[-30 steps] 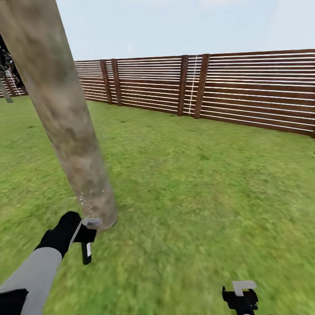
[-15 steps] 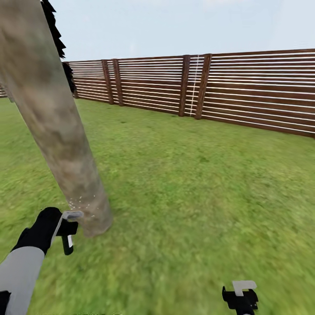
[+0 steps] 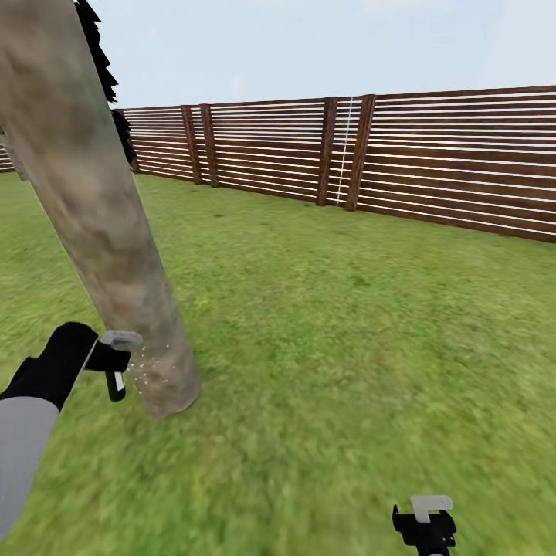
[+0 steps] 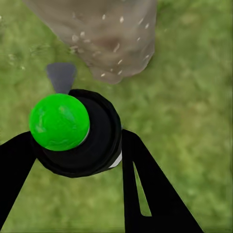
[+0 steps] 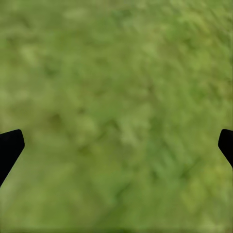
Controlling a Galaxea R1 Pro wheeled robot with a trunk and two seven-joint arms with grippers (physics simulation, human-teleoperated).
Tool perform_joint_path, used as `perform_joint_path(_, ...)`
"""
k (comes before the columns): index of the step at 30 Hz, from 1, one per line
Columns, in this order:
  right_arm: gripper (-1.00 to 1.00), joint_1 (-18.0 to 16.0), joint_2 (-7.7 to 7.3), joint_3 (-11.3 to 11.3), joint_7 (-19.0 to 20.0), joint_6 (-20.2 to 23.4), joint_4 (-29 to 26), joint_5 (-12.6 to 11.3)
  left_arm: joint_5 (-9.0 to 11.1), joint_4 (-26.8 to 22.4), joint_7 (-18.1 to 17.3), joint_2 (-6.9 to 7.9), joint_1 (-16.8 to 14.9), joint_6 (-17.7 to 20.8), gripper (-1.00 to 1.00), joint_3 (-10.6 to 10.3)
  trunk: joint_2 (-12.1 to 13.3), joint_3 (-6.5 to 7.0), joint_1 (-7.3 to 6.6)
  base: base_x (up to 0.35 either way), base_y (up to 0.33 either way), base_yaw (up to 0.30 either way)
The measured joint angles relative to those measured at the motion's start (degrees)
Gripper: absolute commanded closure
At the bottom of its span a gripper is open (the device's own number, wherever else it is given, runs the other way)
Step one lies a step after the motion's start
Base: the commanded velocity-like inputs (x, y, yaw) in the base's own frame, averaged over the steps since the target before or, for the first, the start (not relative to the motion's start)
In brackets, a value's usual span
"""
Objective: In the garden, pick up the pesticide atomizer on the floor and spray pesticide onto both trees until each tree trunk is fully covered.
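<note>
The tree trunk [image 3: 100, 232], thick, pale and mottled, leans up to the left from its base in the lawn. In the head view my left gripper [image 3: 110, 360] sits just left of the trunk's lower part, shut on the pesticide atomizer [image 3: 116, 383]. White spray droplets [image 3: 150, 367] speckle the bark beside it. In the left wrist view the atomizer [image 4: 92, 145] is a black body with a green cap, clamped between my black fingers [image 4: 145, 184]. Its grey nozzle [image 4: 60, 75] aims at the speckled trunk base [image 4: 107, 39]. My right gripper [image 3: 423, 516] hangs open over the grass [image 5: 116, 121].
A brown slatted fence [image 3: 386, 154] runs along the far side of the lawn [image 3: 347, 324]. A narrow black tree [image 3: 99, 66] stands behind the trunk at the left. Open grass stretches right of the trunk as far as the fence.
The view swung slightly a second ago, bringing the black tree into sight right of the trunk. Since then my left gripper has risen with the atomizer beside the trunk. The right gripper has stayed still.
</note>
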Motion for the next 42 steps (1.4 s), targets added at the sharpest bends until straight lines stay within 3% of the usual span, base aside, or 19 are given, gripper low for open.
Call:
perform_joint_path(15, -1.0, 0.0, 0.1, 0.0, 0.1, 0.0, 0.0, 0.1, 0.3, 0.0, -0.1, -0.36, 0.1, 0.2, 1.0, 0.6, 0.0, 0.0, 0.0, -0.108, -0.234, 0.044)
perform_joint_path(16, -1.0, 0.0, 0.14, 0.0, 0.1, 0.0, 0.0, 0.2, 0.5, 0.2, -0.1, -0.43, 0.4, 0.2, 1.0, 0.7, 0.0, 0.0, 0.0, -0.166, -0.221, 0.273)
perform_joint_path(17, -1.0, 0.0, 0.4, 0.1, 0.3, 0.0, 0.2, 0.3, 2.6, 2.7, 0.0, -0.79, 1.1, 0.3, 1.0, 1.2, 0.0, -0.01, 0.01, -0.117, -0.23, 0.275)
perform_joint_path(18, -1.0, 0.0, 0.48, 0.2, 0.7, 0.0, 0.2, 0.3, 3.3, 3.4, 0.2, -0.83, 1.1, 0.1, 1.0, 1.6, 0.0, 0.0, 0.0, -0.088, -0.233, 0.276)
perform_joint_path(19, -1.0, 0.0, 0.5, 0.2, 1.6, 0.0, 0.2, 0.3, 3.8, 3.6, 0.3, -0.84, 1.1, 0.1, 1.0, 1.7, 0.0, 0.0, 0.0, -0.045, -0.235, 0.277)
perform_joint_path(22, -1.0, 0.0, 0.39, 0.2, 8.9, 0.0, 0.1, 0.3, 4.3, 3.8, 0.4, -0.92, 1.2, 0.0, 1.0, 1.8, 0.0, 0.0, 0.0, 0.083, -0.225, 0.277)
perform_joint_path(26, -1.0, 0.0, 0.17, 0.1, 10.2, 0.1, 0.1, 0.2, 4.5, 3.7, 0.5, -1.34, 1.2, 0.0, 1.0, 1.9, 0.0, 0.0, 0.0, 0.265, -0.136, 0.277)
perform_joint_path(29, -1.0, 0.0, 0.09, 0.1, 10.2, 0.1, 0.0, 0.2, 4.4, 3.7, 0.6, -2.59, 1.2, 0.0, 1.0, 2.0, 0.0, 0.0, 0.0, 0.305, -0.073, 0.277)
perform_joint_path(36, -1.0, 0.0, 0.09, 0.1, 10.2, 0.1, 0.0, 0.2, 4.6, 3.2, 0.7, -3.42, 0.5, 0.0, 1.0, 1.8, 0.0, 0.0, 0.0, 0.056, -0.008, 0.277)
perform_joint_path(39, -1.0, 0.0, 0.09, 0.1, 10.2, 0.1, 0.0, 0.2, 4.6, 3.6, 1.0, -6.33, 0.9, -0.1, 1.0, 1.7, 0.0, 0.0, 0.0, 0.001, 0.0, 0.276)
perform_joint_path(42, -1.0, 0.0, 0.09, 0.1, 10.1, 0.1, 0.0, 0.2, 4.2, 4.8, 1.4, -7.35, 5.0, -0.9, 1.0, 1.8, 0.0, -0.01, 0.0, 0.0, 0.0, 0.087)
